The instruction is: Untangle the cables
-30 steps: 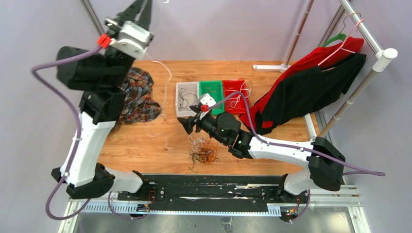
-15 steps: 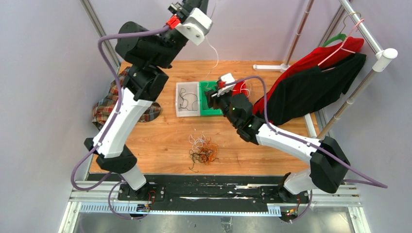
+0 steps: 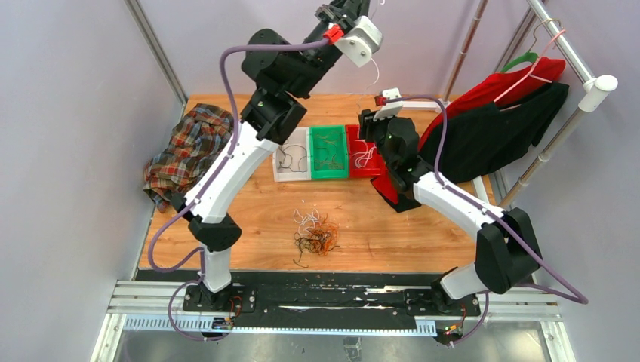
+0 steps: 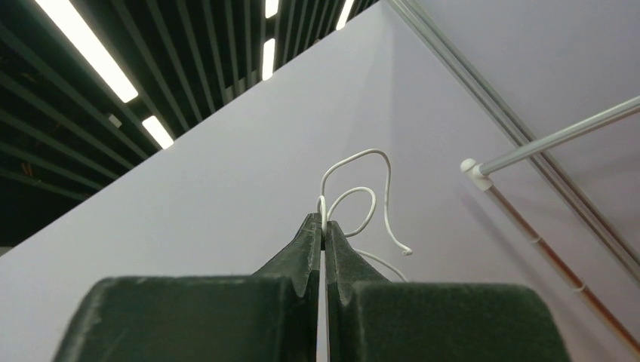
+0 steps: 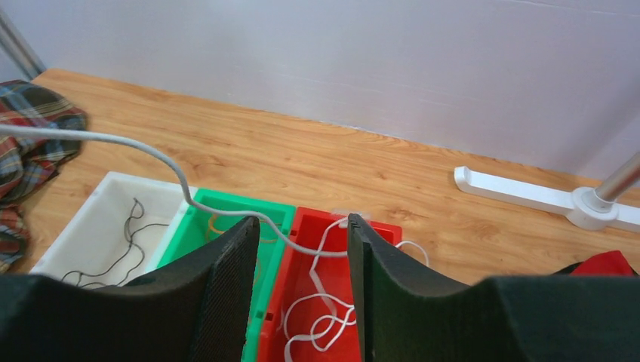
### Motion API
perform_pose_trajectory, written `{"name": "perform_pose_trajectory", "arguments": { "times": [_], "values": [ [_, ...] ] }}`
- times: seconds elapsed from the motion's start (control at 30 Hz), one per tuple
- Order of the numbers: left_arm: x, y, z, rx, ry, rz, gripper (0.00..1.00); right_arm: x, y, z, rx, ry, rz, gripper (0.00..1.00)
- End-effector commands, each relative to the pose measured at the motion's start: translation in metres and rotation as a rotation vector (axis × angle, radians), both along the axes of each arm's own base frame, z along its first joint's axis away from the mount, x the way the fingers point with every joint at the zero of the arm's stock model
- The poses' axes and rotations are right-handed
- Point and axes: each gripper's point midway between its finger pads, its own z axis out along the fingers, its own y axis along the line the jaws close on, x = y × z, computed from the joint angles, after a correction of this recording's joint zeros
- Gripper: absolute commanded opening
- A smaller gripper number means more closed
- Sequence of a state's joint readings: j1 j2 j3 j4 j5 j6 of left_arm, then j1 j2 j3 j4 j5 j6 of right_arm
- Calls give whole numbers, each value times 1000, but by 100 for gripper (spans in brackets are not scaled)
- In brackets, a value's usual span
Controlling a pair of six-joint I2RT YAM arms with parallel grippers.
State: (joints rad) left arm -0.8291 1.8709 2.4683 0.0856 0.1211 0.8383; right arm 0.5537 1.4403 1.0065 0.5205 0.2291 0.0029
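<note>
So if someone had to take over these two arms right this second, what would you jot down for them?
Left pincer: shut on a white cable, raised high above the table.
Right pincer: open over the red bin; a pale strand passes between its fingers, ungripped.
Done: black cable lies in the white bin, orange-brown cables in the green bin, white cables in the red bin.
Left: the tangled heap of white, orange-brown and black strands near the table's front; the held cable is not yet dropped.
</note>
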Motion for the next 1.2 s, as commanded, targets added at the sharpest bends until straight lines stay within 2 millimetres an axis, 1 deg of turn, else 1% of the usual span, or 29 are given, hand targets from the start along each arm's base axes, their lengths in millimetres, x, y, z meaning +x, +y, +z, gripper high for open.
{"name": "perform_pose_trajectory", "arguments": {
  "times": [0.0,0.13,0.2,0.3,0.4,0.5,0.63,0.7,0.8,0.83,0.87,0.97,1.03,1.17],
  "values": [
    [-6,6,20,-80,-56,8,1,19,-13,9,23,-6,-28,46],
    [-2,5,17,-85,-50,18,1,29,-15,4,32,5,-24,46],
    [1,6,13,-82,-31,30,0,31,-13,-3,21,22,-16,45],
    [9,-1,-7,-41,7,45,0,31,-12,-13,9,47,-12,44],
    [18,-5,-25,-15,52,54,1,25,-17,-28,7,72,-24,44],
    [28,-11,-44,6,107,63,0,19,-25,-38,18,87,-54,45],
    [42,-19,-70,28,189,64,1,8,-42,-55,26,124,-126,47],
    [48,-23,-79,28,217,59,0,2,-55,-67,31,144,-185,49],
    [54,-26,-86,26,247,56,1,-9,-76,-80,48,147,-276,50],
    [57,-28,-89,28,257,57,1,-13,-81,-83,61,143,-296,51],
    [59,-28,-92,27,267,58,0,-17,-91,-85,69,139,-345,52],
    [69,-31,-106,40,311,66,0,-30,-110,-90,92,129,-424,53],
    [77,-32,-121,59,352,77,0,-37,-120,-91,120,124,-464,53],
    [96,-35,-167,129,464,107,0,-50,-130,-93,178,117,-504,54]
  ]
}}
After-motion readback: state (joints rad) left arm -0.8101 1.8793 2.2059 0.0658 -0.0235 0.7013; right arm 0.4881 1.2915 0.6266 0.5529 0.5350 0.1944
